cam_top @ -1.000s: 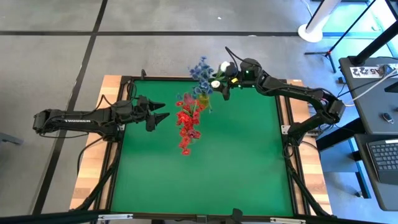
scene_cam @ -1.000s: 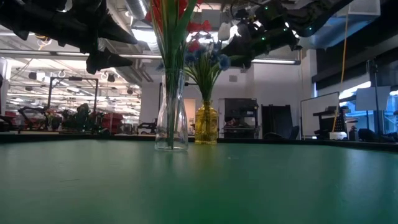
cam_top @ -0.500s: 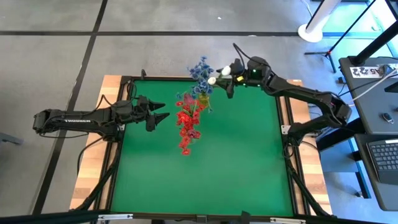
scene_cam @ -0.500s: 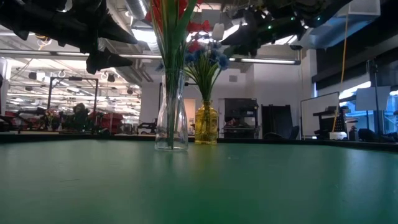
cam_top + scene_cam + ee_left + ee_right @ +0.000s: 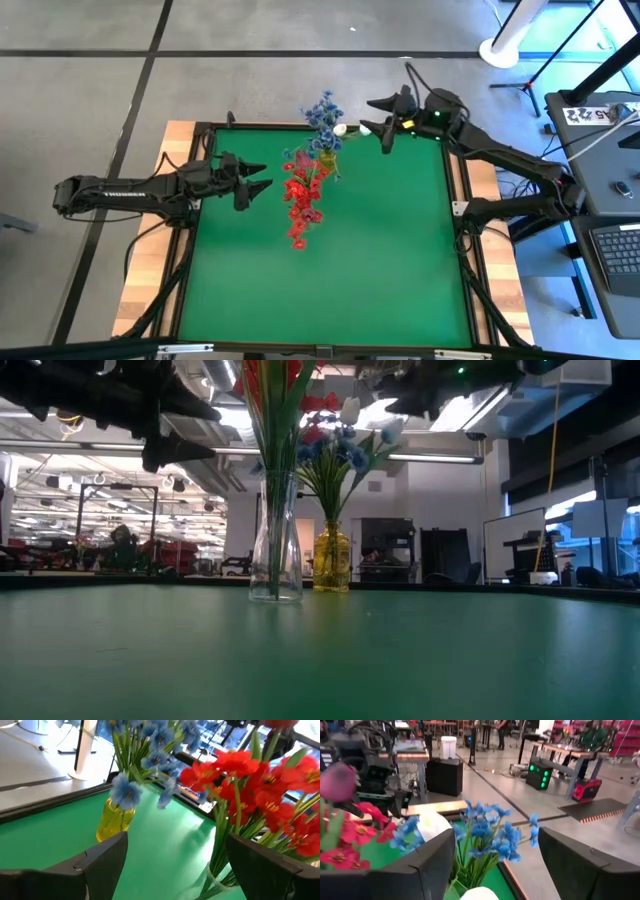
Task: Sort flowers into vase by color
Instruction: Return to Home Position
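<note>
What stands where on the table [image 5: 330, 290]
The front vase [image 5: 275, 540] stands near the table's middle and holds one bunch of flowers [image 5: 300, 200]. The rear vase [image 5: 332, 558] stands just behind and right of it and holds the other bunch [image 5: 322, 112]. The left gripper [image 5: 267, 178] hangs left of the front vase, and the right gripper [image 5: 378, 127] hangs right of the other bunch.

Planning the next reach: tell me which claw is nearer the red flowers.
Left. The left claw sits open close beside the red flowers; the right claw is open at the far edge of the table, past the blue flowers.
</note>
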Available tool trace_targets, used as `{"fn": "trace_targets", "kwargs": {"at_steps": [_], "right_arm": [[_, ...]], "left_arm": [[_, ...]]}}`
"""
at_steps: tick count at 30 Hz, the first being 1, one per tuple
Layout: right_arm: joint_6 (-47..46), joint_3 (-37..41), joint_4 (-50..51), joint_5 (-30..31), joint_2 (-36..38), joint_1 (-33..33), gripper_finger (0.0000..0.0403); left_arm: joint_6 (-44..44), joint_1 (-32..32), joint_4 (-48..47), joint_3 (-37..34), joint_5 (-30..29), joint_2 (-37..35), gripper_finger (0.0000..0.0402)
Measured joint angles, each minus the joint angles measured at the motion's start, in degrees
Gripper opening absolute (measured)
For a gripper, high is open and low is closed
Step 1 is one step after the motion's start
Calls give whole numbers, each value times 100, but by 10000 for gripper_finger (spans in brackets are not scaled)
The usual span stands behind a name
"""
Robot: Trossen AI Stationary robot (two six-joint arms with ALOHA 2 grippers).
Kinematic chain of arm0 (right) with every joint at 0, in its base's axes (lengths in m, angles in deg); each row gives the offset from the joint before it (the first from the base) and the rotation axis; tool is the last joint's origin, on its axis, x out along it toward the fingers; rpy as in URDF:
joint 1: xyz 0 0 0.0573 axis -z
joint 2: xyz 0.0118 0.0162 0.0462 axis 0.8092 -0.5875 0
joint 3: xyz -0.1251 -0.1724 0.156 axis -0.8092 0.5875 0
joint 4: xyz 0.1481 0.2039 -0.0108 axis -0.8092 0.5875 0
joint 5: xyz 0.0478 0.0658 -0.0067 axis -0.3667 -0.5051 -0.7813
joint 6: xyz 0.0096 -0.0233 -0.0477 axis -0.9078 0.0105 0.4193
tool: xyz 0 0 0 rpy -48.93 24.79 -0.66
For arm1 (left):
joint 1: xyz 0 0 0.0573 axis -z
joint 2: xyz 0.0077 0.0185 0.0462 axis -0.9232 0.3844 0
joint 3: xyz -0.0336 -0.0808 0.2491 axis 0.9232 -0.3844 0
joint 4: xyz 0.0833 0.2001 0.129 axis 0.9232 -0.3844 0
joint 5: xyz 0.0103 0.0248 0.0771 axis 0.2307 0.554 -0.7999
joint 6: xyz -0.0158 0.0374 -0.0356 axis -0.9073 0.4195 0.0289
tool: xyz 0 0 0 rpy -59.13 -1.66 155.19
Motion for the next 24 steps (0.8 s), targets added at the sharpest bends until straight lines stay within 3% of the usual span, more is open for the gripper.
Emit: {"fn": "trace_targets", "kwargs": {"at_steps": [8,14,16,19,22,24], "right_arm": [[-201,51,390,-546,662,-7,285],[-500,967,155,-664,1308,-7,271],[-702,1486,-202,-664,1639,-7,252],[-1110,2493,-1507,-438,2063,-193,214],[-1238,3348,-2769,-77,2150,-555,170],[-1240,3679,-3077,99,2148,-742,140]], "left_arm": [[673,2,-468,903,310,-136,330],[1242,1,-1207,1314,309,-229,330],[1248,0,-1182,1281,288,-303,328],[1222,0,-1062,1028,282,-395,315],[1228,4,-703,595,239,-451,286],[1249,-2,-345,302,219,-517,260]]}}
